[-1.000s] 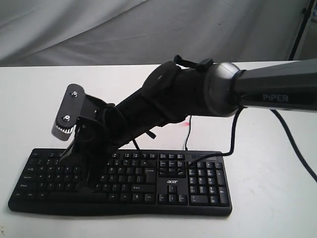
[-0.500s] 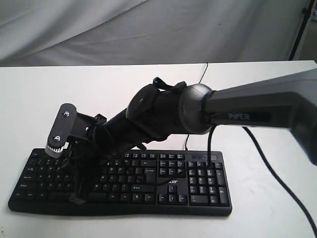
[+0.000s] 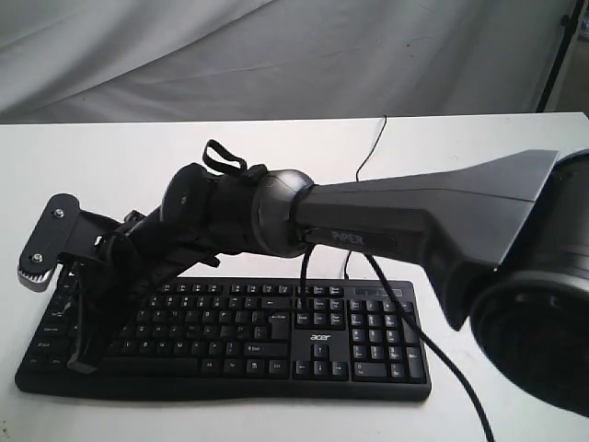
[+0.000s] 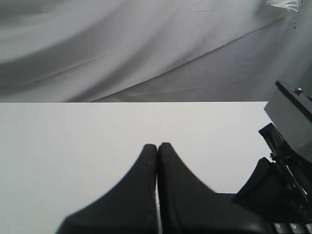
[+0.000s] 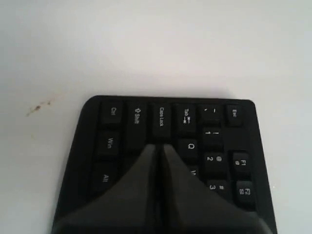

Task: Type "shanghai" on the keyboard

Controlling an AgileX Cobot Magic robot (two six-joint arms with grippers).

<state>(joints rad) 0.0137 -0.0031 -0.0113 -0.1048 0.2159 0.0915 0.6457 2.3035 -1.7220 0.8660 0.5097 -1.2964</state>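
The wide flat black plastic keyboard [image 3: 313, 343] lies near on the white desk [image 3: 110, 157]. The right fingers [image 5: 139, 168], pressed together, sit at its left end by Caps Lock, probably typing "a"; next: lift, travel right. The left fingers [image 4: 139, 170] are closed too.

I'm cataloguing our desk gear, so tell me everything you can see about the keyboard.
The keyboard is wide, flat, black and plastic-looking, with white legends, a number pad and a small white acer logo. It lies flat on the white table, a thin black cable leaving its back edge. The shut right gripper points down over its left end beside Caps Lock; contact cannot be told.
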